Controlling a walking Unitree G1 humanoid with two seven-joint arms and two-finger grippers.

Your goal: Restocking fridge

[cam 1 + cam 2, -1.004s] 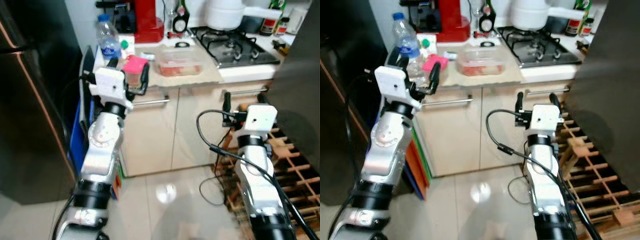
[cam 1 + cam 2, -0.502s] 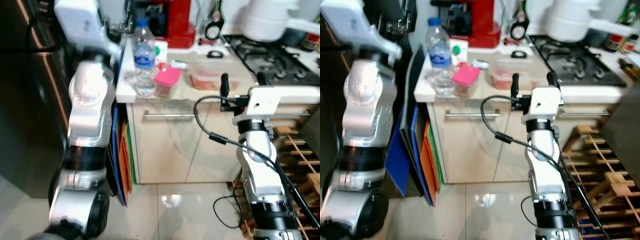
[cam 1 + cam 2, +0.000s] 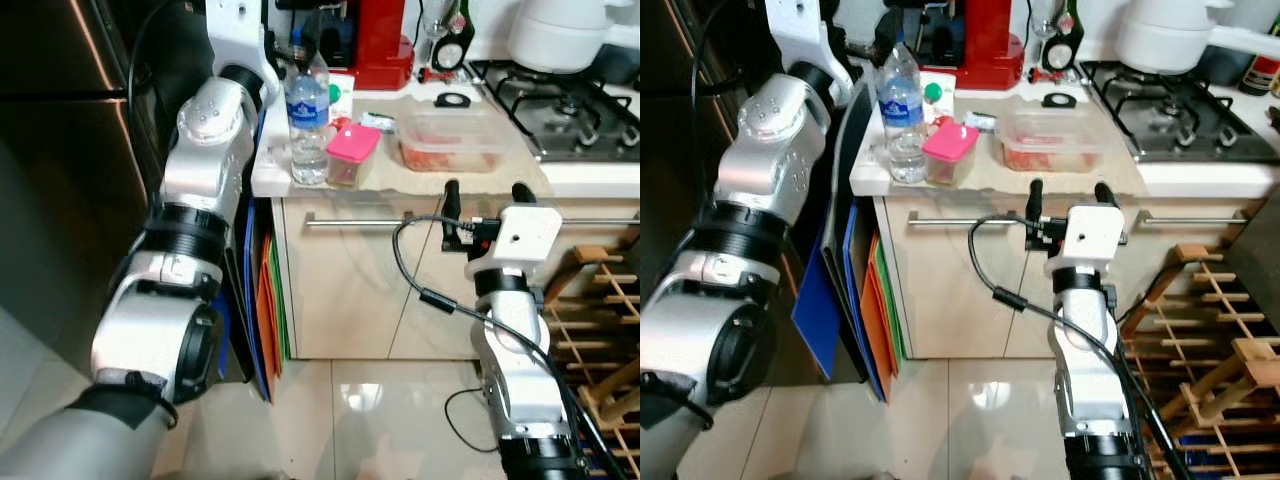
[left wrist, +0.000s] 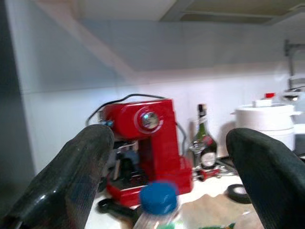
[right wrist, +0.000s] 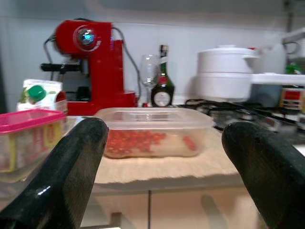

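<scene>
A clear water bottle with a blue cap stands at the counter's left end. Beside it are a pink-lidded tub and a clear box of red food. My left gripper is raised at the height of the bottle's top, open, and the cap lies low between its fingers in the left wrist view. My right gripper is held open in front of the counter edge, a little above the counter's height. It points at the clear box and holds nothing.
The dark fridge stands at the left, with coloured boards leaning between it and the cabinet. A red coffee machine, a green-capped carton, a gas hob and a white pot are on the counter. A wooden rack is at the right.
The camera has swung left and nearer to the counter. My left arm has risen from in front of the cabinet to the bottle's top. The right arm keeps its pose.
</scene>
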